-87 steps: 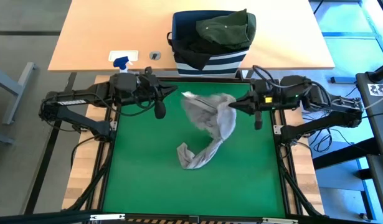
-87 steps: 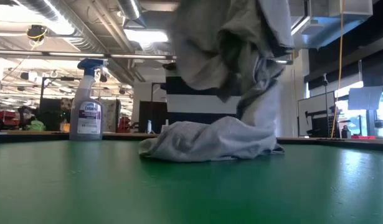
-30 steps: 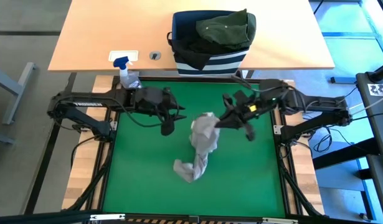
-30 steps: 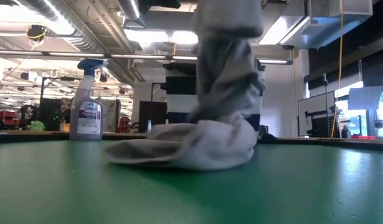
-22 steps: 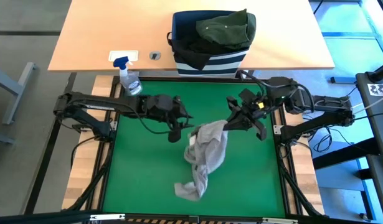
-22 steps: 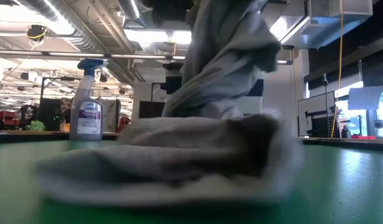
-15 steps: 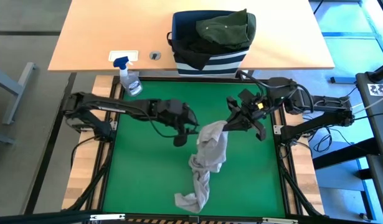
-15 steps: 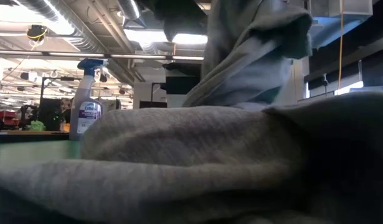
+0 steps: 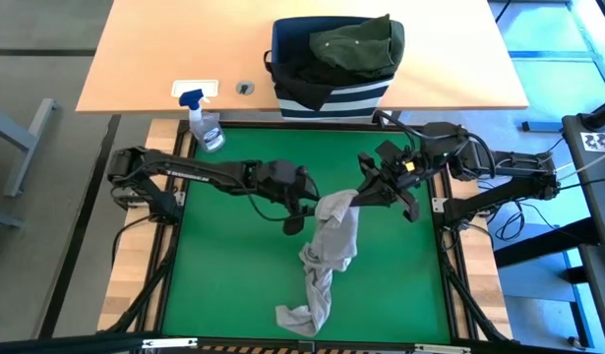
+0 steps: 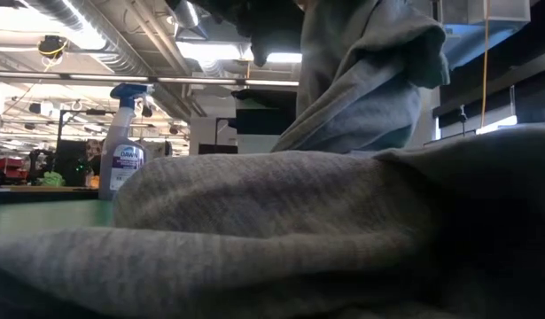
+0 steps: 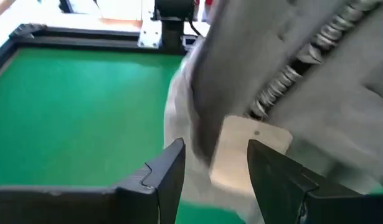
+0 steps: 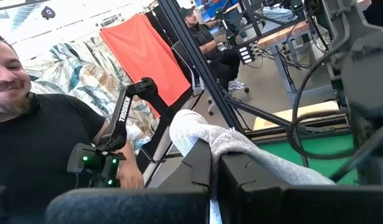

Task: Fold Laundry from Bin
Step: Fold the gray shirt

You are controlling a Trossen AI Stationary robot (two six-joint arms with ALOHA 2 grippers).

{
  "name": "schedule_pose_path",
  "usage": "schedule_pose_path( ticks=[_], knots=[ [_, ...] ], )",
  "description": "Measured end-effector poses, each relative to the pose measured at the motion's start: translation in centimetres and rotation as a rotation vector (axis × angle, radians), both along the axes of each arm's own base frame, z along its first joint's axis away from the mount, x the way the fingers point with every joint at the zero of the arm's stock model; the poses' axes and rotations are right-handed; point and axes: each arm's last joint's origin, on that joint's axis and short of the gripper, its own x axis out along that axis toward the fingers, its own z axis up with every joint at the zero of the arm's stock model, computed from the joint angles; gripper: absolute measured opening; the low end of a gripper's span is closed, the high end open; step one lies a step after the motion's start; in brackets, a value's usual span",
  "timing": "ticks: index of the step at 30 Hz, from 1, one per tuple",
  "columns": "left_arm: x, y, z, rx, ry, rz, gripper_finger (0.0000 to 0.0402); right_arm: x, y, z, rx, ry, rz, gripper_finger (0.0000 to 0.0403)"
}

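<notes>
**Grey garment hangs from your right gripper; left gripper lined up beside it**

Your right gripper (image 9: 357, 200) is clamped shut on an upper edge of the light grey garment (image 9: 327, 251), lifting it off the green bench (image 9: 223, 285). From that pinch the cloth falls away and down, its long axis running from the right gripper toward the near edge of the bench, where the lower end lies crumpled (right up against the low camera, filling most of that view).

Your left gripper (image 9: 294, 218) has its fingers parted with nothing between them. The hanging cloth lies just beside it, on the side toward the right gripper; in the left wrist view the folds and a pale sewn-in label (image 11: 250, 152) sit directly ahead of the open fingers (image 11: 169, 171). I judge the left arm the one to take a second hold: a short reach forward into that upper part, so the two grippers can spread the garment flat.

The bin (image 9: 333, 84) stands beyond both grippers with the dark olive green garment (image 9: 359, 44) draped on top. A spray bottle (image 9: 206, 126) stands off past the left arm.
</notes>
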Motion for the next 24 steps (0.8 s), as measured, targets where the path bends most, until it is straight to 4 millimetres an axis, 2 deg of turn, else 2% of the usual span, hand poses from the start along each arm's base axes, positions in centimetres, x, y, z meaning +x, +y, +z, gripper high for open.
schedule_pose_path(
  ticks=[4,9,12,17,21,24],
  knots=[
    [1.2,0.1,-1.1,-0.001,-0.033,0.008,0.0166,0.0,0.0,0.0,0.0,-0.002,-0.001,0.0004],
    [1.8,0.1,-2.0,0.006,-0.023,0.013,0.0158,0.0,0.0,0.0,0.0,-0.001,-0.002,0.0004],
    [1.8,0.1,-1.8,0.048,-0.043,-0.008,0.0124,0.0,0.0,0.0,-0.001,-0.001,-0.012,0.0004],
    [1.9,0.2,-1.9,0.086,-0.056,-0.094,0.0023,0.1,0.0,0.0,-0.003,-0.002,-0.017,0.0004],
    [1.0,0.7,-0.8,0.117,-0.046,-0.065,0.0003,0.0,-0.1,0.0,-0.005,-0.001,-0.017,0.0005],
    [-0.5,1.1,1.5,0.168,-0.046,-0.021,0.0001,0.0,-0.1,0.0,-0.025,-0.01,-0.017,0.0005]
  ],
)
